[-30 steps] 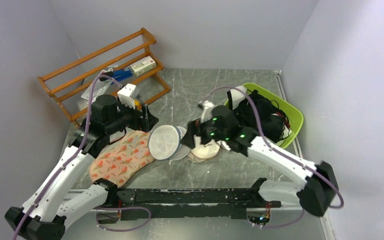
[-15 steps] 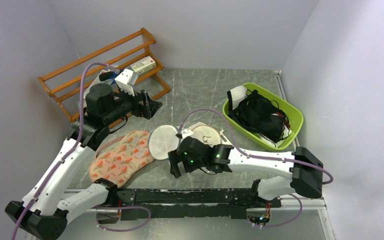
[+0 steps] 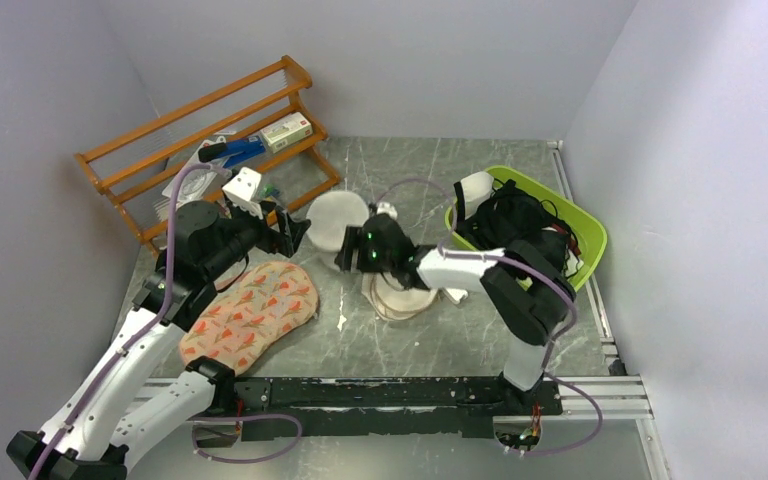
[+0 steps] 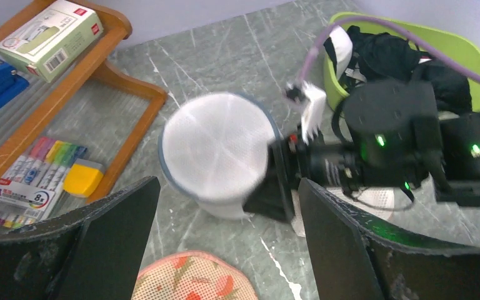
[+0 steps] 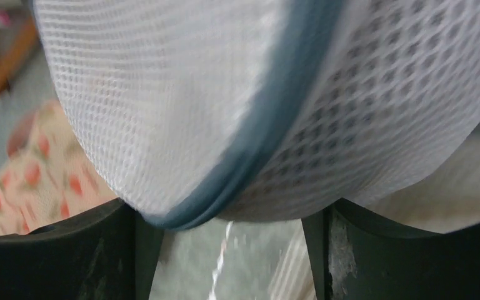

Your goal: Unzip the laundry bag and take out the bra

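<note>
The laundry bag (image 3: 250,315), a flat peach-pink case with a red flower print, lies zipped at the front left; its end shows in the left wrist view (image 4: 190,280) and the right wrist view (image 5: 34,165). The bra is hidden. My left gripper (image 3: 286,233) is open and empty, hovering beyond the case's far end (image 4: 228,187). My right gripper (image 3: 346,250) is open, its fingertips (image 5: 225,215) pressed against the round white mesh bag with blue trim (image 3: 338,218), which stands tilted on the table to the right of my left gripper.
A beige disc (image 3: 400,297) lies under the right arm. A green basket (image 3: 588,240) with black clothing (image 3: 520,228) stands at the right. A wooden rack (image 3: 210,125) with boxes and pens (image 4: 19,187) stands at the back left.
The right arm swung from the front toward the back, moving the white mesh bag away from the floral case. The left gripper rose slightly.
</note>
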Robot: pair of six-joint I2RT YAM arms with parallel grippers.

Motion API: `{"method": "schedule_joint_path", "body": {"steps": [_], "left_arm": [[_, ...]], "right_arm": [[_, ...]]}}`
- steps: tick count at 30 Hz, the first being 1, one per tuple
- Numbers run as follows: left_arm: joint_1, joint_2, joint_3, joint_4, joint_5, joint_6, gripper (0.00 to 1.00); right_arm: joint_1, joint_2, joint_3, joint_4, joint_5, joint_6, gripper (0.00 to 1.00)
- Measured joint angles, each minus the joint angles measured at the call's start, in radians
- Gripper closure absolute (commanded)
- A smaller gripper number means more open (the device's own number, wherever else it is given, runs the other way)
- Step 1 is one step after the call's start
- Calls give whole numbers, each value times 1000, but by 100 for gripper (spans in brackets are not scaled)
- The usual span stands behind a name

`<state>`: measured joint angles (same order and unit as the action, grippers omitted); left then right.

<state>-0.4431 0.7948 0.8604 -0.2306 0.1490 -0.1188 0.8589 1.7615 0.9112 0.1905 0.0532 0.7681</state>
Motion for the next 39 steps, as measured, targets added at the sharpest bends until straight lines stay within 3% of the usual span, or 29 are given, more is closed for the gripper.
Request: {"method": "schedule_joint_path", "body": {"steps": [4,7,18,22,30,39], "left_arm": [[0,11,0,5,-29,12,6],[0,34,0,6,-35,17,7],[0,82,0,5,-34,18,6],[0,80,0,5,-34,18,7],[0,71,0,5,-43,19,7],[0,122,0,0,-56,26,7]], "right_arm": [[-93,87,172,3,-56,-60,17],[-106,49,188,5,-89,-119,15],[-16,-578,-309,-188,-129,-237,6],[31,-670,-428,-219,-124,-191,7],[18,-463,-428,-148,-11,-114,8],[-130,-46,-65,-45,26,-187,8]]}}
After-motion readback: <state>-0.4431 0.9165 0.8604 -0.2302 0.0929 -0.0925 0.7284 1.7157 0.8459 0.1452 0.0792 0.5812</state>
